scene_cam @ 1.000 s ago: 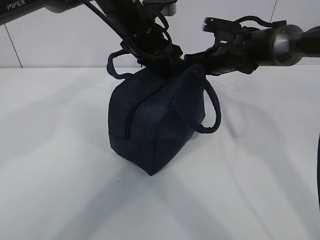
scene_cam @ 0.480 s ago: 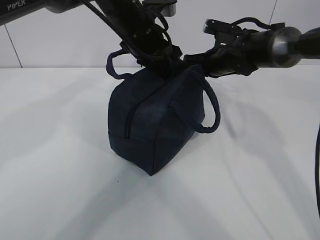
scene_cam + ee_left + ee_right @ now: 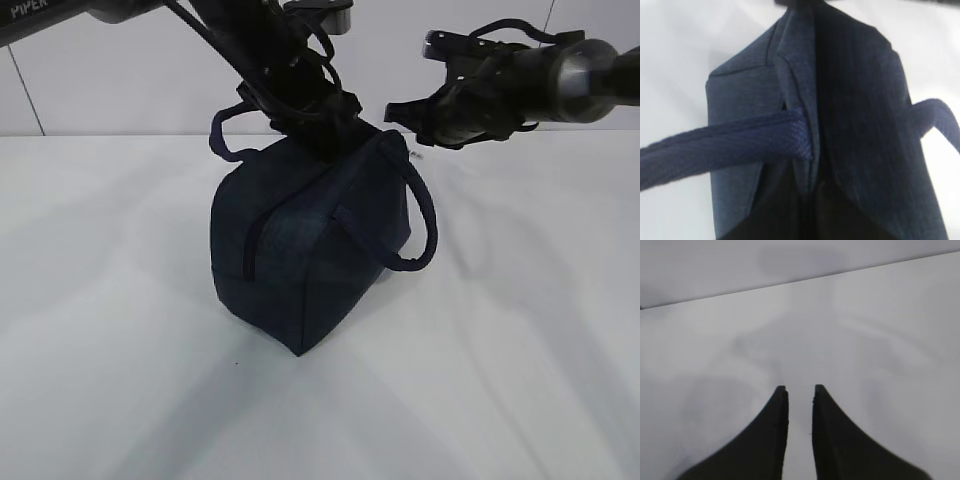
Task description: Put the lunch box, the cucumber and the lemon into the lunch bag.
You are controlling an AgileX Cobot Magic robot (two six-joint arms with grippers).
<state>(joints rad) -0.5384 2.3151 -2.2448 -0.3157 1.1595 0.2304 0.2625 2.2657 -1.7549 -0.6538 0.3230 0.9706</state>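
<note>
Bag (image 3: 300,250) top seam is pinched by the left claw (image 3: 335,135), which is clenched on the fabric at the ridge; its fingertips are hidden among dark cabling in the exterior view. In the left wrist view the bag (image 3: 840,125) fills the frame, one handle (image 3: 725,147) crossing the near side panel. The right claw (image 3: 799,390) is slightly parted with nothing between its fingers (image 3: 777,415), and only bare white surface (image 3: 865,340) lies ahead of it. In the exterior view the right claw (image 3: 400,112) hovers just beside the bag's upper right corner, apart from the fabric. The bag stands on the surface (image 3: 120,380), its second handle (image 3: 425,215) hanging on the right side.
</note>
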